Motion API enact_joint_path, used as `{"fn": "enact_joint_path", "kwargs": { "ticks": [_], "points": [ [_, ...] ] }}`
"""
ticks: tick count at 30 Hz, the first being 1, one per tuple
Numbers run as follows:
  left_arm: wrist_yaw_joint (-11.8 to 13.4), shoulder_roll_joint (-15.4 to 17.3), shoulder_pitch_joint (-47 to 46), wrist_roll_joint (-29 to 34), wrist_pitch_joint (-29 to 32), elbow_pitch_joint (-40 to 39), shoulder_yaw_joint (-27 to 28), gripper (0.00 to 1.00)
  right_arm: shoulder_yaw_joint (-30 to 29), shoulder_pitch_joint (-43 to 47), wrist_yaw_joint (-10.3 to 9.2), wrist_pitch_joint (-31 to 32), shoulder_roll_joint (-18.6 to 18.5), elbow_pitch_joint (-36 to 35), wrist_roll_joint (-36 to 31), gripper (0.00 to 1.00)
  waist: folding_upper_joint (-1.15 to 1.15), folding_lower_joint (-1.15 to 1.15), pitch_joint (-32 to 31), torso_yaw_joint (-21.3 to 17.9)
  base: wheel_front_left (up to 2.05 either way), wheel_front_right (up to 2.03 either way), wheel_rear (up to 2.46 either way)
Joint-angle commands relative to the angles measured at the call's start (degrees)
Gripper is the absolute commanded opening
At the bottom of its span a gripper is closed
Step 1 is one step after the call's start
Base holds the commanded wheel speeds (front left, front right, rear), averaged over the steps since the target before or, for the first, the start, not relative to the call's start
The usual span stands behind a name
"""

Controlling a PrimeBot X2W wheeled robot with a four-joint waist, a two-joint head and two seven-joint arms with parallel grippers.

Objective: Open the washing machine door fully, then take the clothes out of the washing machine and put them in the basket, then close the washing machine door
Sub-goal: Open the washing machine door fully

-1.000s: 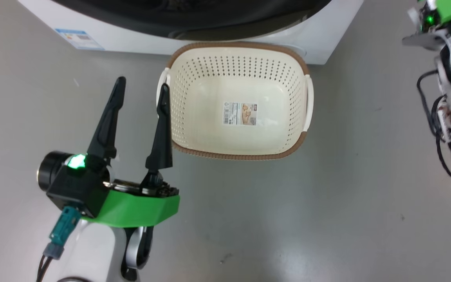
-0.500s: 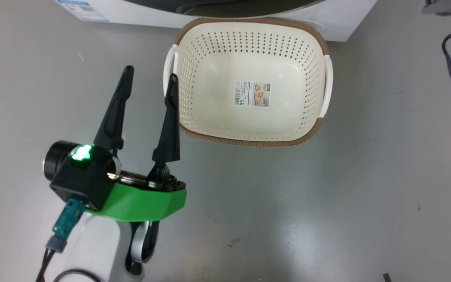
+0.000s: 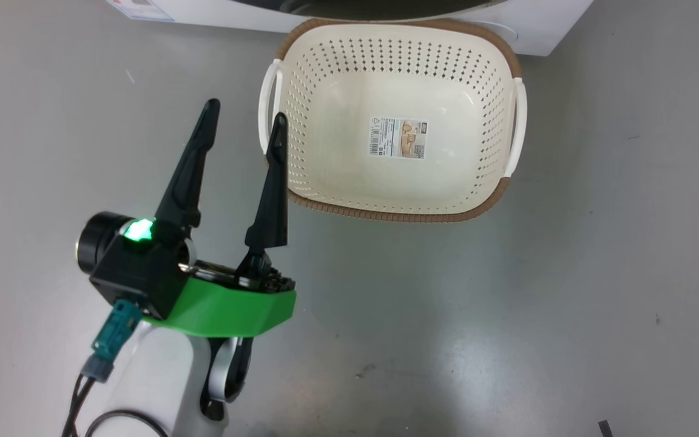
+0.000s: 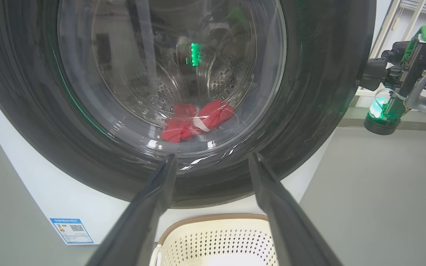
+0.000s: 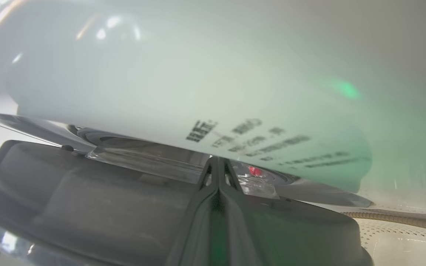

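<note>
A: Why the basket [image 3: 337, 91] just right of the left gripper [image 3: 245, 110], fingers apart?
B: Likely placed for the clothes [image 4: 194, 120], ahead behind the door [image 4: 309, 111]. The right gripper [image 5: 217, 162], fingers together, sits at its edge, seemingly to open it.

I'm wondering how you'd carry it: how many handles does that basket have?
2. The left handle sits on the side of the basket nearest the left gripper; the right handle is on the opposite side. None seems hidden.
</note>
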Motion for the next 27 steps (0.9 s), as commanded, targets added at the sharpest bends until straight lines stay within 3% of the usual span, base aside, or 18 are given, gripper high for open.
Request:
{"fn": "enact_joint_path", "kwargs": {
  "ticks": [1,27],
  "points": [
    [0.08,1.09,-0.39,-0.1,-0.28,-1.16,1.49,1.0,1.42,-0.87,0.22,1.11,2.42,-1.59,0.22,0.0,0.0,0.0,0.01,-0.12,0.0,0.0,0.0],
    [-0.93,1.09,1.72,2.04,-0.28,1.48,2.45,1.0,3.96,8.23,0.22,5.79,5.39,-5.11,1.97,0.0,0.0,0.0,-6.98,-2.92,0.0,0.0,0.0]
  ]
}}
